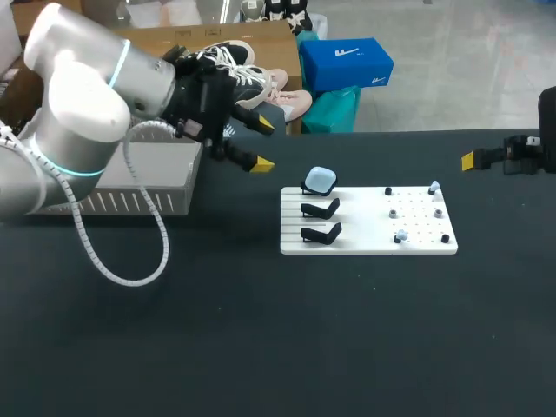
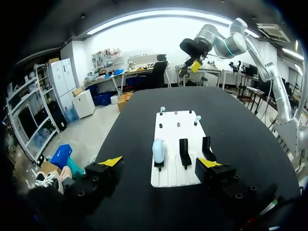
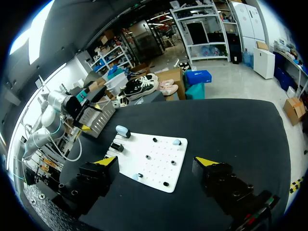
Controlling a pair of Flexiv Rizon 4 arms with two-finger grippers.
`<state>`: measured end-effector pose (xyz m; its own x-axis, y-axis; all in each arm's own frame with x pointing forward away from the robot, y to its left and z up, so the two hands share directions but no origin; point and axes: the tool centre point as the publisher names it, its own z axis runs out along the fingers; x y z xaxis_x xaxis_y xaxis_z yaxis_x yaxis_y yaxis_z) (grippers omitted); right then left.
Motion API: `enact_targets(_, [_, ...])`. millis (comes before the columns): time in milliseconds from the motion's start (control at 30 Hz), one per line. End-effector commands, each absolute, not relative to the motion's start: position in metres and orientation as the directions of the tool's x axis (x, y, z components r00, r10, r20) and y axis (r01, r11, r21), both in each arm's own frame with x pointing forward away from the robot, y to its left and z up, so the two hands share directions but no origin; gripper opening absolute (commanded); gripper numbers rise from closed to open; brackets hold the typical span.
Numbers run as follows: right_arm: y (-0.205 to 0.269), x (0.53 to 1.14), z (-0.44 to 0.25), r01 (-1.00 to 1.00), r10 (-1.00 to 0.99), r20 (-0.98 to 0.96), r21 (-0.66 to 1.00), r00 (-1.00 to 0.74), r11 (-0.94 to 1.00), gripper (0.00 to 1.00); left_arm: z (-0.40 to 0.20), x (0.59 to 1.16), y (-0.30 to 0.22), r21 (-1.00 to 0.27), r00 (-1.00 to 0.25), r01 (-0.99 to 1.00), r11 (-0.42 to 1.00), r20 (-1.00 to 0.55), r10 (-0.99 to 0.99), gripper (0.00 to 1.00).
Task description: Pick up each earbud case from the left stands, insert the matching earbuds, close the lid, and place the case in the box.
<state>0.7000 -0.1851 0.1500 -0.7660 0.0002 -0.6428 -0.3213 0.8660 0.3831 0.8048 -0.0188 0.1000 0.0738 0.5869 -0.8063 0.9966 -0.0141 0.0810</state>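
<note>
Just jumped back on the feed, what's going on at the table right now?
Nothing is being held. The left gripper hangs open above the table, between the grey box and the white board. One light blue earbud case sits on the rearmost of three black stands; the other two stands are empty. Small earbuds sit on the board's peg side. The right gripper is open, off to the board's right.

Case [image 1: 321,180] on rearmost stand [image 1: 307,188], board [image 1: 369,236] left side; box [image 1: 178,178] further left.
</note>
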Motion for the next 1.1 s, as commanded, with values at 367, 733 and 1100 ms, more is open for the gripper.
enact_targets(367, [-0.185, 0.7, 0.15, -0.321, 0.0, -0.643, 0.383, -0.766, 0.866, 1.0, 0.059, 0.816, -0.046, -0.011, 0.038, 0.997, -0.078, -0.797, 0.602, 0.96])
enact_targets(733, [-0.185, 0.7, 0.15, -0.321, 0.0, -0.643, 0.383, -0.766, 0.866, 1.0, 0.046, 0.823, -0.059, -0.013, 0.024, 0.998, -0.057, -0.799, 0.6, 0.82])
enact_targets(1100, [-0.185, 0.7, 0.15, -0.321, 0.0, -0.643, 0.383, -0.766, 0.866, 1.0, 0.042, 0.824, -0.069, -0.05, -0.008, 0.997, -0.054, -0.803, 0.596, 0.63])
